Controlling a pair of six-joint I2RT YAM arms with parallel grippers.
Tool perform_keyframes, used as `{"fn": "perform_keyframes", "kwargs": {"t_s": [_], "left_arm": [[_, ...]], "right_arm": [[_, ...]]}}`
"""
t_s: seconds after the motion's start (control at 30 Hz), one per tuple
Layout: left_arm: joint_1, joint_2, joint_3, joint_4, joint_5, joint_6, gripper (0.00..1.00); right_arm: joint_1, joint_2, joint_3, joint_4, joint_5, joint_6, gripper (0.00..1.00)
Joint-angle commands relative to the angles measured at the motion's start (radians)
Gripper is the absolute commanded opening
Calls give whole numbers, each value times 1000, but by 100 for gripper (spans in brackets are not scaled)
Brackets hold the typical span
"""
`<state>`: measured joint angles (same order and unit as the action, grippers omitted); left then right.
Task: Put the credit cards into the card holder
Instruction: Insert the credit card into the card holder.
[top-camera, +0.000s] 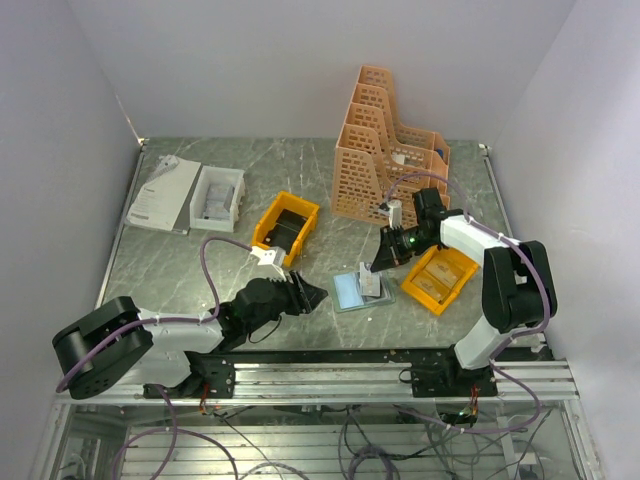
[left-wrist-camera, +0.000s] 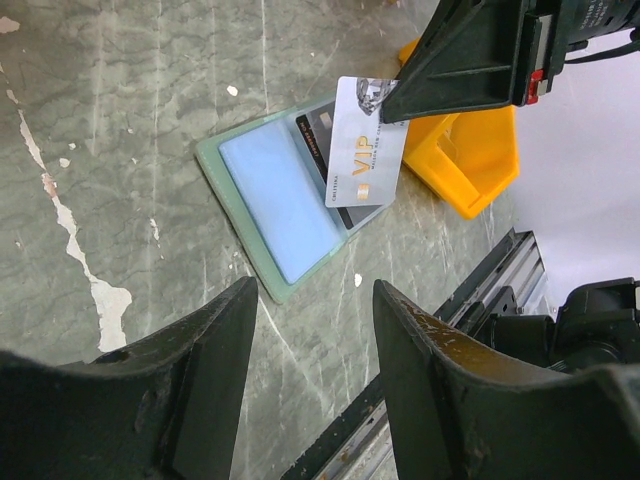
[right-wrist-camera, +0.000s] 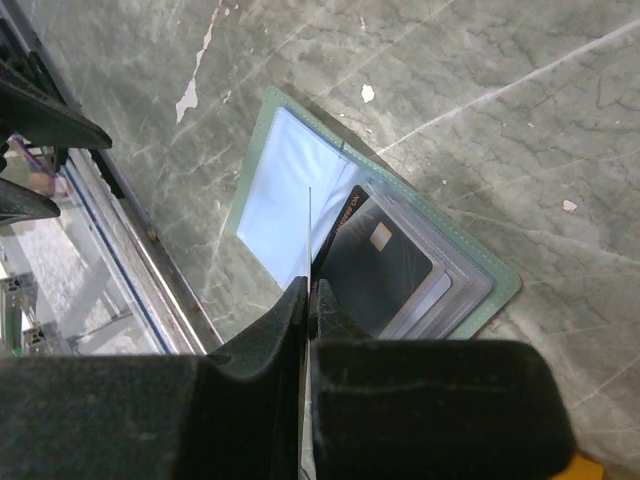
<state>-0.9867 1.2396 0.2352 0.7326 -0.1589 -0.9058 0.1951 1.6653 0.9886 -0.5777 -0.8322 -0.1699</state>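
The card holder (top-camera: 348, 293) lies open and flat on the table, with a grey-green rim and a pale blue inside (left-wrist-camera: 280, 205) (right-wrist-camera: 280, 190). A dark card (right-wrist-camera: 385, 265) sits in its right-hand pocket. My right gripper (top-camera: 380, 266) (right-wrist-camera: 308, 292) is shut on a silver credit card (left-wrist-camera: 365, 150) marked VIP. It holds the card on edge, lower end down at the holder's fold; the right wrist view shows it edge-on (right-wrist-camera: 309, 235). My left gripper (top-camera: 308, 295) (left-wrist-camera: 315, 300) is open and holds nothing, just left of the holder.
A yellow bin (top-camera: 440, 281) (left-wrist-camera: 470, 170) holding tan cards stands right of the holder. Another yellow bin (top-camera: 285, 222), orange file racks (top-camera: 385, 150), a white box (top-camera: 217, 193) and papers (top-camera: 160, 195) lie further back. The table's front rail (top-camera: 330, 355) runs close by.
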Motion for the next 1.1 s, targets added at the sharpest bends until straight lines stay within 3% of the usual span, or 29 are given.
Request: {"fn": "perform_keyframes", "kwargs": {"t_s": [0.0, 1.07], "left_arm": [[-10, -10, 29, 32, -41, 13, 60], [-10, 5, 6, 67, -31, 2, 59]], "right_arm": [[10, -9, -10, 26, 37, 42, 0], [25, 65, -26, 47, -24, 97, 0]]}}
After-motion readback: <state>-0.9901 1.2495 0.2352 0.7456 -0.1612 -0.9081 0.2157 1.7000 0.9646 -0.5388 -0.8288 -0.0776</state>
